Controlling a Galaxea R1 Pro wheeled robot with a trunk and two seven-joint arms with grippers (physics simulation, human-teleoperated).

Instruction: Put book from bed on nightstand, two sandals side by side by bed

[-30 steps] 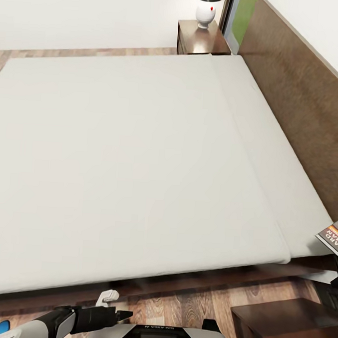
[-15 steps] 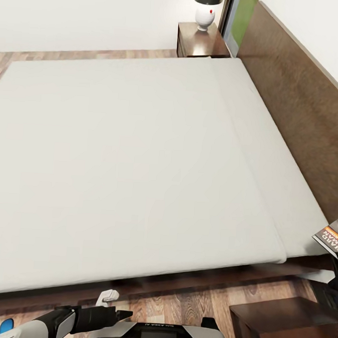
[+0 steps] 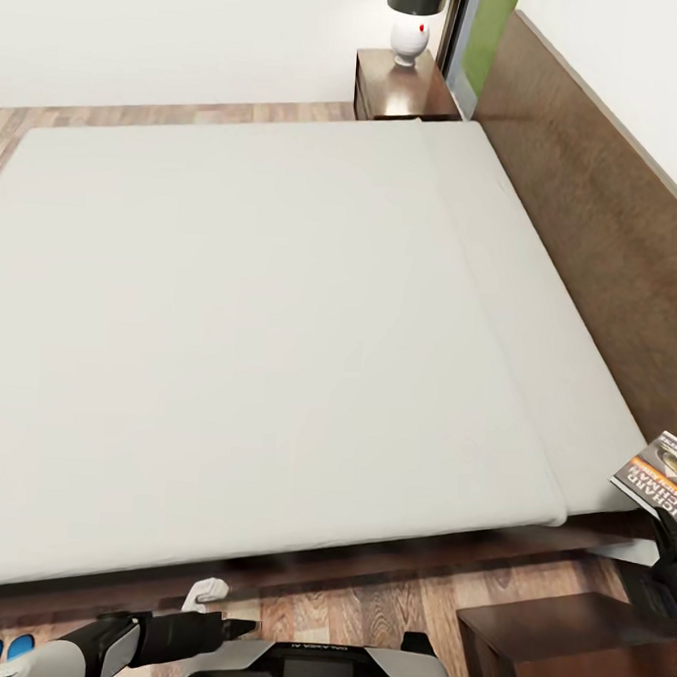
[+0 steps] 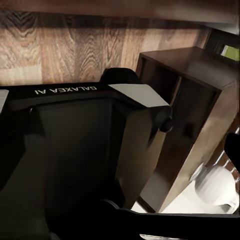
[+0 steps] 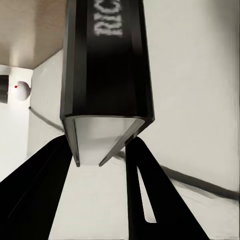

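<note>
Book [image 3: 663, 476] at far right, off the mattress corner, held up over the gap between bed [image 3: 280, 305] and near nightstand [image 3: 570, 653] — cover up, orange band and white lettering readable. In the right wrist view, right gripper [image 5: 100, 155] clamped on the book's [image 5: 107, 65] spine end, a dark finger [image 5: 35, 195] on each side, white "RIC" lettering showing. Mattress bare, off-white, dark headboard [image 3: 607, 205] along the right. Second nightstand [image 3: 404, 82] far off past the bed, by the window frame, carrying a white lamp [image 3: 411, 17] with black shade. Near nightstand top bare, glossy. Two blue sandals [image 3: 4, 649] on the plank floor at the near left corner, side by side just beside the bed frame, partly cut by the picture edge. Left gripper [image 3: 236, 628] low at near left, above the floor and next to the robot's trunk [image 3: 308, 672]; fingers spread wide open. Left wrist view: black trunk housing [image 4: 70, 150], a dark wooden cabinet [image 4: 195, 115], plank floor behind.
</note>
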